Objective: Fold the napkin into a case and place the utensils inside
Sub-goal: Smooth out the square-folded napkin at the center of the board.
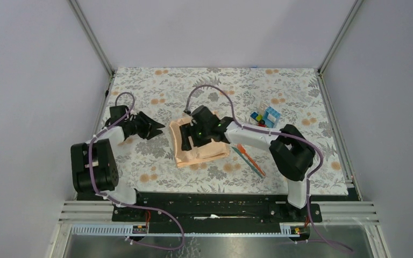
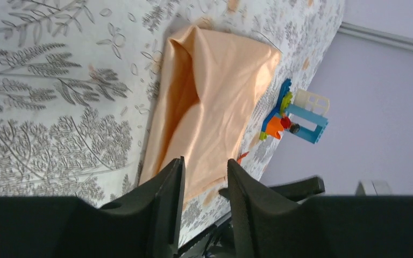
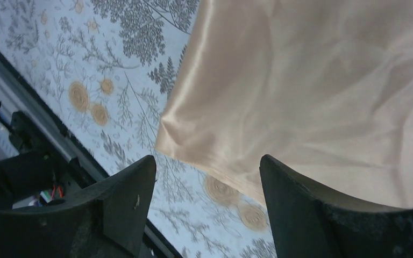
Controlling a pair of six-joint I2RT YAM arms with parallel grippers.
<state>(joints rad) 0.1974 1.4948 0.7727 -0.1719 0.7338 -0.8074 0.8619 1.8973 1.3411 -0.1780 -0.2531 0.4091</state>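
The peach-orange napkin (image 1: 201, 151) lies folded into a rough rectangle on the floral mat; it also shows in the left wrist view (image 2: 215, 97) and the right wrist view (image 3: 312, 80). My right gripper (image 1: 188, 138) hovers over the napkin's left part, open and empty (image 3: 207, 164), with the napkin's folded corner just beyond the fingertips. My left gripper (image 1: 158, 129) is open and empty (image 2: 204, 166), just left of the napkin and apart from it. The orange utensil (image 1: 245, 155) and the teal utensil (image 1: 255, 166) lie side by side on the mat, right of the napkin.
A cluster of multicoloured toy blocks (image 1: 266, 116) stands at the back right, also in the left wrist view (image 2: 296, 115). The floral mat (image 1: 156, 86) covers the table. The metal rail (image 1: 215, 207) runs along the near edge.
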